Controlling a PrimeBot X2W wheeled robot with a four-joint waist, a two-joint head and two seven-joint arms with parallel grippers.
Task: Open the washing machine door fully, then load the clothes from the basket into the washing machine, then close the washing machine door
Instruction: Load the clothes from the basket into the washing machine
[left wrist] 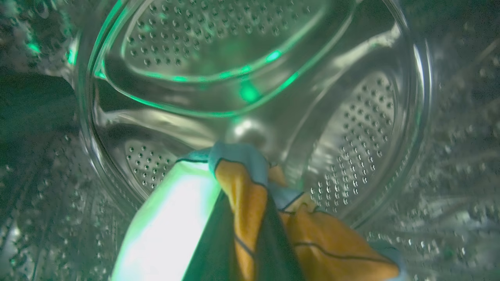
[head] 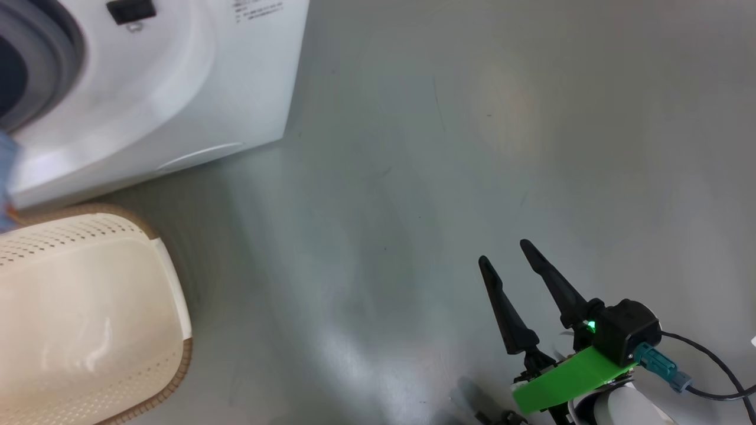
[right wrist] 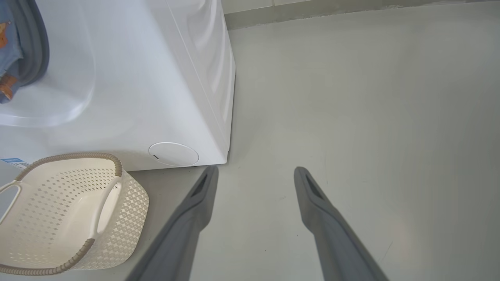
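Note:
In the left wrist view my left gripper point(left wrist: 244, 210) is inside the washing machine's steel drum point(left wrist: 351, 128), shut on the clothes point(left wrist: 242, 183), a light-blue garment with orange print that drapes over its dark fingers. Blue cloth point(right wrist: 7, 47) also shows at the drum mouth, by the grey gasket point(right wrist: 37, 47). The washing machine point(head: 177, 88) stands at the upper left of the head view. The cream basket point(right wrist: 129, 210) sits on the floor before it, its inside bare. My right gripper point(head: 502, 251) hangs open over the floor, holding nothing. The washing machine door is out of view.
A small round white flap point(right wrist: 174, 154) sits low on the machine's front corner. Grey floor point(head: 472, 147) stretches to the right of the machine and basket. A wall base point(right wrist: 332, 9) runs along the far side.

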